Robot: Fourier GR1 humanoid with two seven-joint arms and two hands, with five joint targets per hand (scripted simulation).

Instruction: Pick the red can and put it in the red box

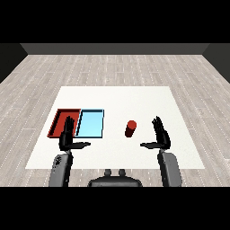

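Can (pixel 130 128) right of both trays (pixel 90 134) — on table (pixel 134 96)

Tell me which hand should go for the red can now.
The right hand, probably. The red can stands just to its left on the table, fingers open and holding nothing. The left hand hovers by the red tray, with the light blue tray between it and the can.

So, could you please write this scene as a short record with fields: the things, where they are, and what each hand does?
table: white table
red tray: at the left, no can in it
blue tray: beside the red tray, on its right
red can: upright on the table, right of the blue tray
left hand: open, holds nothing, in front of the red tray's near edge
right hand: open, holds nothing, right of the can, not touching it
task state: can not yet picked
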